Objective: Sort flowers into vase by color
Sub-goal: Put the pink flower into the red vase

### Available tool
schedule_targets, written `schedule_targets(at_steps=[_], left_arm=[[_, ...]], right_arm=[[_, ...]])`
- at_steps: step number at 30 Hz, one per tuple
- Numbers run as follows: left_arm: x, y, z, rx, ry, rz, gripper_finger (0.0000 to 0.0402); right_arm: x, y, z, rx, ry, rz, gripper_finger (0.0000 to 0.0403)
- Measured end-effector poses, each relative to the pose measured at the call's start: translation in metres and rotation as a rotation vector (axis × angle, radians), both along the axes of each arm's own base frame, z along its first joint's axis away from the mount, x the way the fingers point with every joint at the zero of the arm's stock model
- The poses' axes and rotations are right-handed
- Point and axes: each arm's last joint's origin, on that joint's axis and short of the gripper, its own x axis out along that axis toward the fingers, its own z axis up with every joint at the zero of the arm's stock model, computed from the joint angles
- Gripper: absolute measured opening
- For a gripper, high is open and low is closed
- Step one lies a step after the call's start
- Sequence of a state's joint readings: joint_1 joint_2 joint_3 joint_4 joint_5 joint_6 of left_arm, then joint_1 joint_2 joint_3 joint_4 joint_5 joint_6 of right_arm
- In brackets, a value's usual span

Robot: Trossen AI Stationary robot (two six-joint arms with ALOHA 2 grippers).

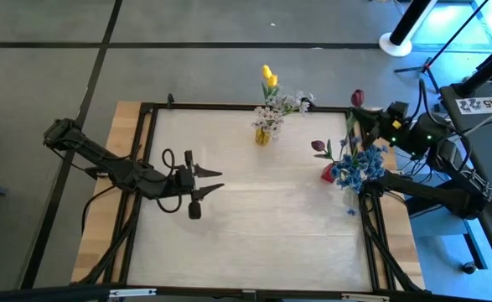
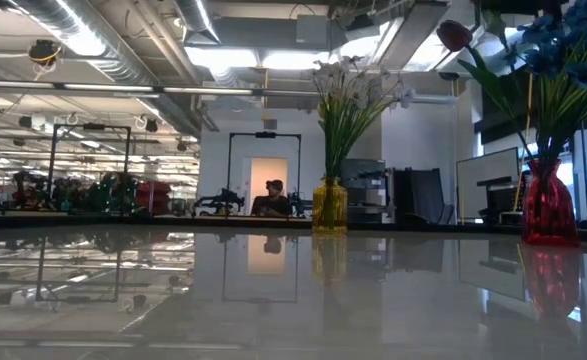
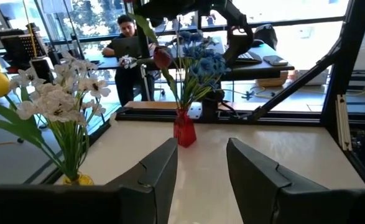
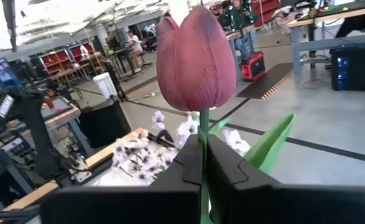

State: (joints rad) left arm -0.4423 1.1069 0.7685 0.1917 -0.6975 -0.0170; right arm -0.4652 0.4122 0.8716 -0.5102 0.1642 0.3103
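From where I stand, two vases are on the table. The yellow vase (image 1: 263, 135) sits by the far edge, holding white small-blossom sprigs (image 1: 270, 114) and two yellow tulips (image 1: 268, 78) that rise above them. The red vase (image 1: 328, 173) stands near the right-hand rail and carries leafy blue clusters (image 1: 359, 164) with one dark red bud (image 1: 319, 147) among them.

The right gripper (image 4: 203, 163) is raised over the table's far right corner, above and a little behind the red vase. Its fingers are clamped on the green stem of a dark red tulip (image 4: 196, 59), with the bud standing upright just past the fingertips and a green leaf (image 4: 270, 144) jutting off to one side. In the high view that same tulip shows just beyond the gripper, out past the blue clusters.

The left gripper (image 1: 213, 179) hangs over the left half of the table, well apart from both vases, its fingers (image 3: 155, 174) spread and holding nothing. Ahead of it the red vase is straight on across bare tabletop, the yellow vase off to one side.

A black frame (image 1: 229, 106) rims the table (image 1: 262, 226). The whole middle and near part of the top lies open between the left gripper and the vases. A person (image 2: 272, 199) sits at a desk far back in the room.
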Motion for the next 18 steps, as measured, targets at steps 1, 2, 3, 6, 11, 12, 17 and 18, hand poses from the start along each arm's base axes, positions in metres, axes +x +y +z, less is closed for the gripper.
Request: schedule_targets(at_steps=[1,2,3,6,11,12,17,18], left_arm=[[0.000,0.000,0.000,0.000,0.000,0.000,0.0135],[0.000,0.000,0.000,0.000,0.000,0.000,0.0135],[0.000,0.000,0.000,0.000,0.000,0.000,0.0135],[0.000,0.000,0.000,0.000,0.000,0.000,0.0135],[0.000,0.000,0.000,0.001,0.001,0.000,0.0135],[0.000,0.000,0.000,0.001,0.001,0.000,0.0135],[0.001,0.003,0.000,-0.002,-0.004,0.013,0.0135],[0.001,0.003,0.000,-0.002,-0.004,0.016,0.0135]], right_arm=[[0.001,-0.001,-0.002,0.003,0.007,0.001,0.0003],[0.003,-0.001,-0.005,0.008,0.016,0.001,0.0003],[0.004,-0.002,-0.009,0.013,0.026,0.001,0.0003],[0.008,-0.004,-0.018,0.026,0.052,0.006,0.0003],[0.013,-0.005,-0.031,0.001,0.128,0.069,0.0003],[0.013,-0.004,-0.032,-0.009,0.146,0.079,0.0003],[0.014,-0.003,-0.033,-0.061,0.190,0.130,0.0013],[0.014,-0.003,-0.032,-0.071,0.183,0.140,0.0015]])
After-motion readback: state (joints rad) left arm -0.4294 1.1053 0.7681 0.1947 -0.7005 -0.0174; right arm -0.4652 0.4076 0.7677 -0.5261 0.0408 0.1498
